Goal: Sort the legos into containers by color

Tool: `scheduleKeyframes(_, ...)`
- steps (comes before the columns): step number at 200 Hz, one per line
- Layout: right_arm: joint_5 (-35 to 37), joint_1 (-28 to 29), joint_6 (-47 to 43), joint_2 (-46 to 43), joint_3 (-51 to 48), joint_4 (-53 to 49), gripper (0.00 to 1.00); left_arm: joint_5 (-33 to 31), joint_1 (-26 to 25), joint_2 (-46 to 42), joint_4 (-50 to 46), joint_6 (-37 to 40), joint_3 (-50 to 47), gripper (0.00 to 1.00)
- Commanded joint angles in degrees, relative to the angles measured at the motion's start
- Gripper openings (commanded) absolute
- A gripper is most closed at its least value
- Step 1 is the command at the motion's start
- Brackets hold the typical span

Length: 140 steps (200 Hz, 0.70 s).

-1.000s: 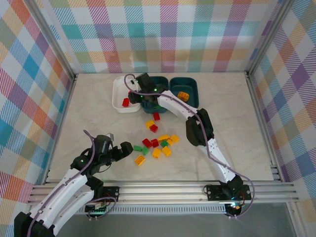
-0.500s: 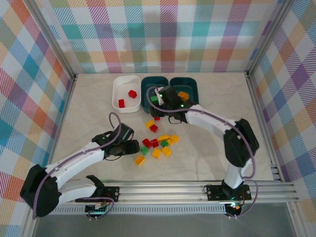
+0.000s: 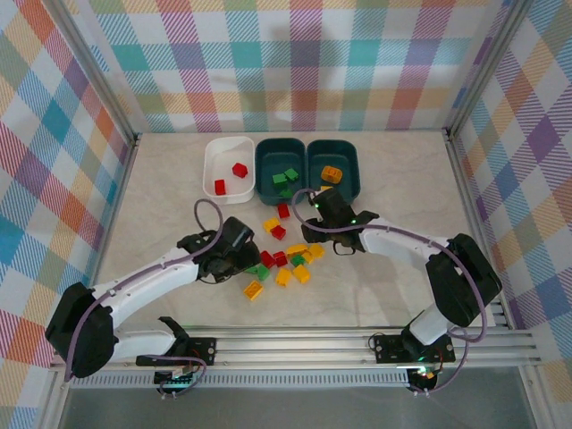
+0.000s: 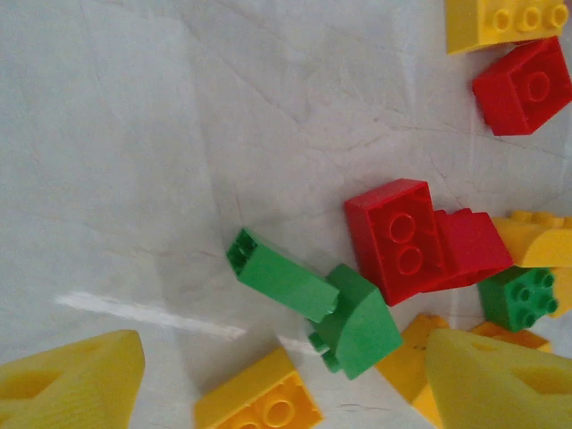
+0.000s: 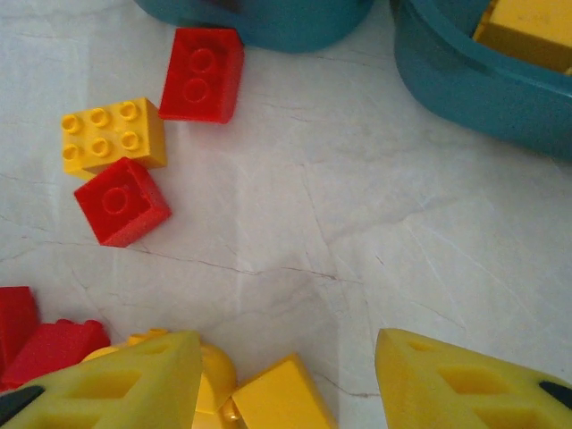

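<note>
**Take one green brick, not two**

On the near-left side of the loose heap of small studded plastic bricks (image 3: 288, 261), the left gripper (image 4: 286, 350) stands wide and holds nothing. Just ahead of it a long green brick (image 4: 281, 281) touches a curved green brick (image 4: 362, 326). I think it should close on one only, across the flat sides, so that the red brick (image 4: 398, 237) just beside is not dragged.

At the far side of the heap the right gripper (image 5: 288, 350) is spread and empty, over a yellow brick (image 5: 273, 393).

Beyond the heap stand three containers:
- the white plastic tub (image 3: 212, 165), with red bricks in it;
- the middle dark teal tub (image 3: 262, 174), with green;
- the right dark teal tub (image 3: 356, 174), with orange.
</note>
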Motion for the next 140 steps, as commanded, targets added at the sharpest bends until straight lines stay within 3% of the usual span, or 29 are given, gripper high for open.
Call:
scheduleKeyframes(1, 2.1, -0.6, 1.6, -2.0, -1.7, 3.6, 0.54, 5.3, -0.9, -0.7, 6.7, -24.1, -4.4, 0.8)
scheduleKeyframes(38, 2.3, -0.9, 1.7, -2.4, -2.6, 4.0, 0.54, 2.1, -1.1, 1.1, -0.1, -35.2, 0.7, 0.77)
scheduleKeyframes(72, 2.4, -1.0, 2.3, -2.2, -3.1, 4.6, 0.54, 0.1, -1.0, 2.9, 1.9, -41.6, 0.0, 0.74)
scheduleKeyframes(110, 2.3, -2.3, 6.2, -2.2, -5.0, 6.9, 0.51, 2.2, -1.0, 7.3, 3.3, -41.9, 0.5, 0.62)
scheduleKeyframes(140, 3.7, -2.7, 7.2, -5.7, -7.5, 8.9, 0.51, -0.5, -0.4, 8.4, 4.3, -41.0, 0.7, 0.54)
